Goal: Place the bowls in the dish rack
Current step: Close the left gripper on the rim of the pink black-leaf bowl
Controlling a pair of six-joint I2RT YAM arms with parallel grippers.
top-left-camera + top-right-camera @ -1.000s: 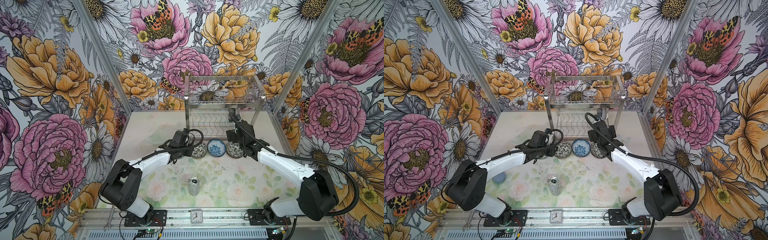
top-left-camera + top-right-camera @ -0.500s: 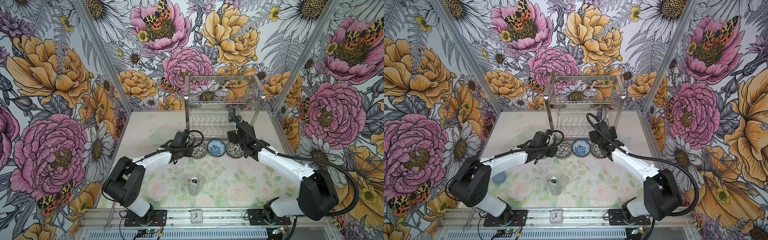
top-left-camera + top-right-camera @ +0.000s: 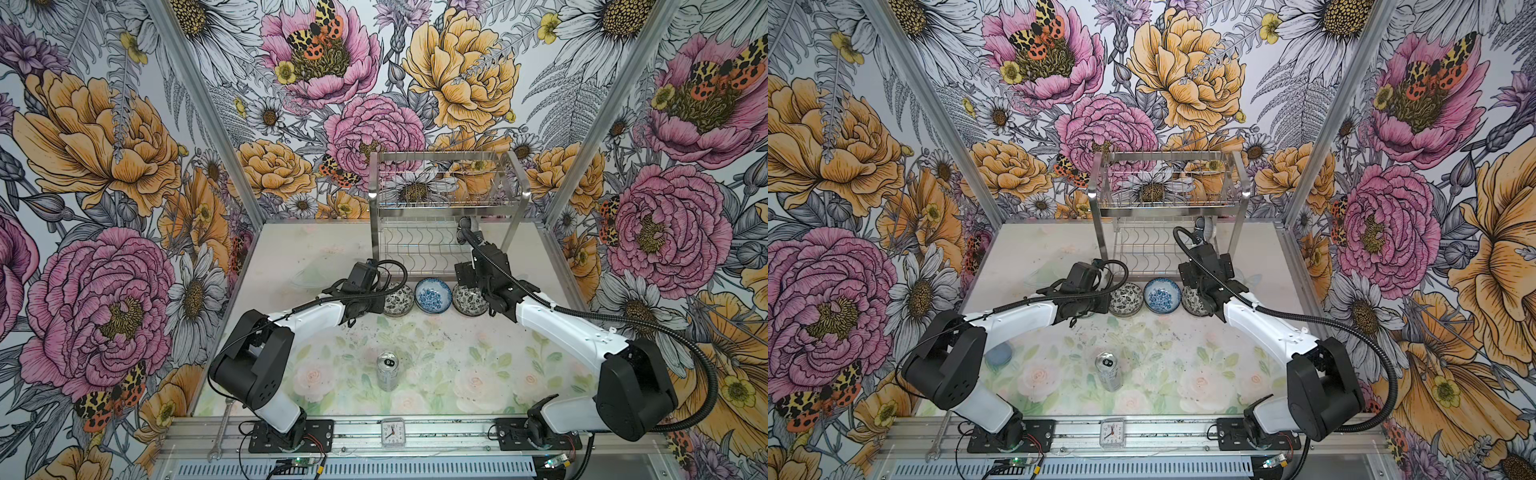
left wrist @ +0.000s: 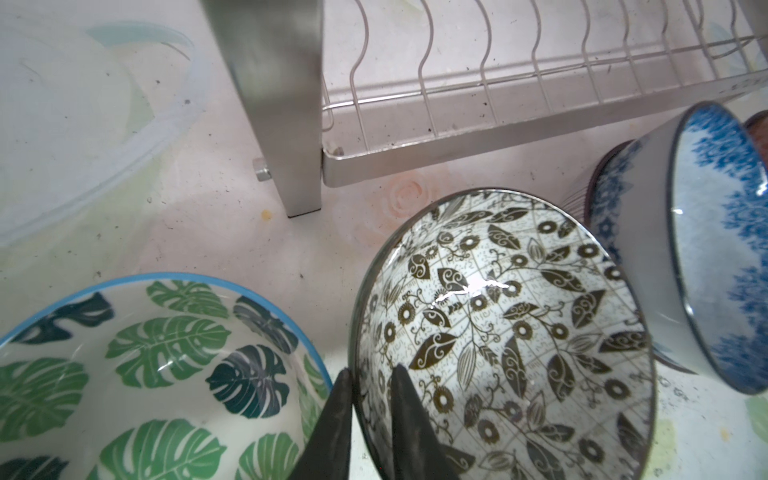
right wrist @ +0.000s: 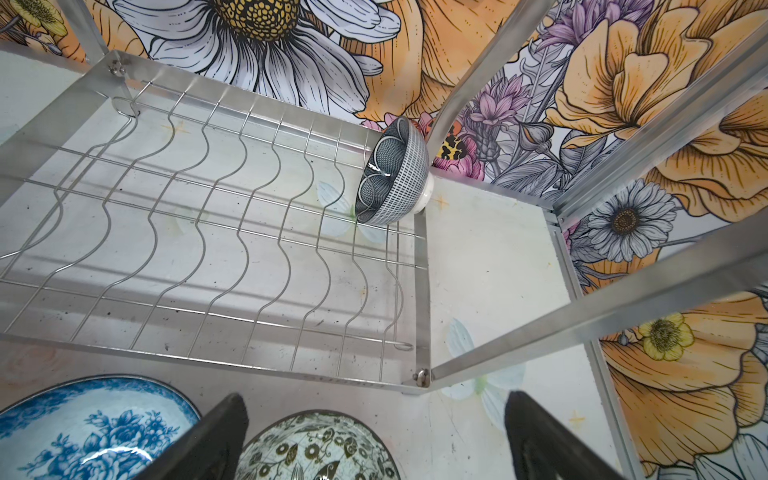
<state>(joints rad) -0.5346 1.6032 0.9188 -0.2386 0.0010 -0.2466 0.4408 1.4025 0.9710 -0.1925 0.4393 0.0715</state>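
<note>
- The left gripper (image 4: 370, 376) is clamped on the rim of the left black-and-white bowl (image 4: 511, 332), with one finger inside and one outside.
- A green-leaf bowl (image 4: 158, 374) sits just beside that bowl, on its outer side.
- The right gripper (image 5: 376, 401) has its fingers wide apart and holds nothing. It hangs over the right black-and-white bowl (image 5: 320, 449).
- The blue bowl (image 3: 432, 294) sits between the two black-and-white bowls. The row lies just in front of the dish rack (image 3: 374, 232), which stands at the far edge of the surface (image 3: 316, 249).
- A grey patterned bowl (image 5: 392, 174) stands on edge in the rack's lower tier, at its far right corner.
</note>
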